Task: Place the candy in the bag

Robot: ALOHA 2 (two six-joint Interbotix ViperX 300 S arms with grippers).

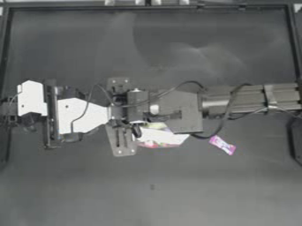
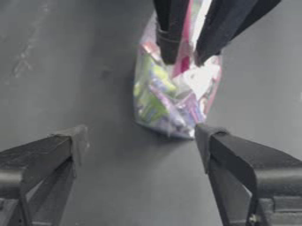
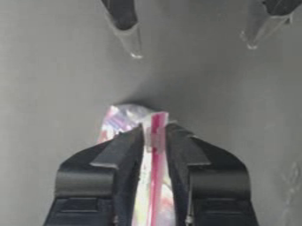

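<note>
We've got the right gripper (image 3: 154,137) pinching the zip bag (image 1: 160,136) by its pink seal mid-counter. Left gripper (image 2: 138,141) faces it, fingers spread wide. The candy (image 1: 222,145) lies loose just right of the bag, so the right arm's nearer.
</note>
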